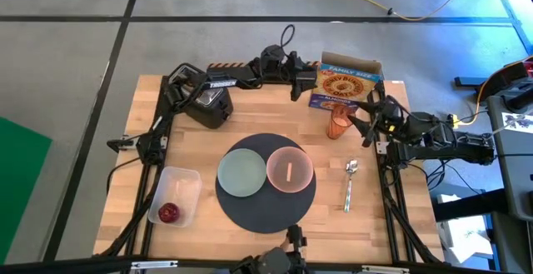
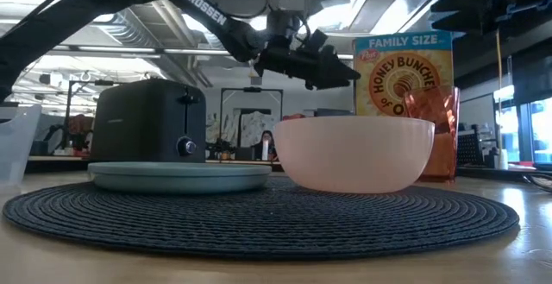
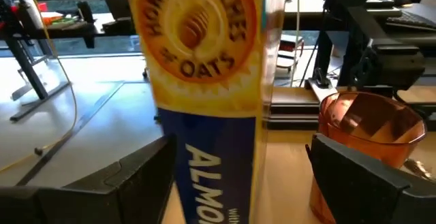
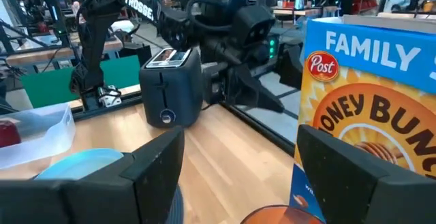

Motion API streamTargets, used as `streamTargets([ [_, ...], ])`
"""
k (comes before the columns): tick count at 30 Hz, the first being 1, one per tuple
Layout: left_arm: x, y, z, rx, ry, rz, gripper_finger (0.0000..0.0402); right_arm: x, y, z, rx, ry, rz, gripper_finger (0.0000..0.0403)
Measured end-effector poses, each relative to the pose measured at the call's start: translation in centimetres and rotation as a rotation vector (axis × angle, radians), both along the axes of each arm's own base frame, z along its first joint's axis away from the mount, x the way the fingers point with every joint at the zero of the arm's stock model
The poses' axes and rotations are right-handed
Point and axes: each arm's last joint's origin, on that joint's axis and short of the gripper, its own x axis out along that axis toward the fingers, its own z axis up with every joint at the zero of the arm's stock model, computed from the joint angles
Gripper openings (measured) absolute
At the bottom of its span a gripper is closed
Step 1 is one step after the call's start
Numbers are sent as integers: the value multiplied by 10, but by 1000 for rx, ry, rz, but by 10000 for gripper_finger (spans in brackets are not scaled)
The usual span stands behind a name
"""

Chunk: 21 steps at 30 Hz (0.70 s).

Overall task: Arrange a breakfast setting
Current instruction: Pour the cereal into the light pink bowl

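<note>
A: Where is the left tool (image 1: 301, 82) sitting?

B: It is hovering at the far edge of the wooden bench (image 1: 250, 116), just beside the upright yellow-and-blue cardboard cereal box (image 1: 346, 82). Its fingers (image 3: 122, 176) are standing spread, one on each side of the box's narrow face, apart from the card.

A: And the right tool (image 1: 369, 116)?

B: It is hanging just beside the translucent orange plastic cup (image 1: 339, 122), which is standing directly in front of the cereal box. Its fingers (image 4: 146, 169) are partly open, holding nothing, and the cup's rim (image 4: 279, 215) is showing low between them.

A: The rest of the setting?

B: The round dark grey woven mat (image 1: 266, 201) is lying well nearer than the cereal box, in the middle of the bench. The pale green plate (image 1: 241, 172) and the translucent pink bowl (image 1: 290, 170) are resting side by side on it. The metal spoon (image 1: 350, 184) is lying off the mat, on the cup's side. The small red fruit (image 1: 169, 214) is sitting in the clear rectangular plastic tub (image 1: 175, 192), far from the box, on the mat's other side. The black toaster (image 1: 208, 101) is standing beyond the plate, level with the box.
</note>
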Motion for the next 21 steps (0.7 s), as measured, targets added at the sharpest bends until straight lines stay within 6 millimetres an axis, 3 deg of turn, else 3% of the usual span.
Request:
streamTargets([
  [15, 1, 3, -5, -51, -19, 33, 325, 1, 1, -1, -7, 22, 25, 276],
  [21, 6, -6, -4, -45, -20, 8, 325, 0, 0, 29, -56, 62, 16, 275],
])
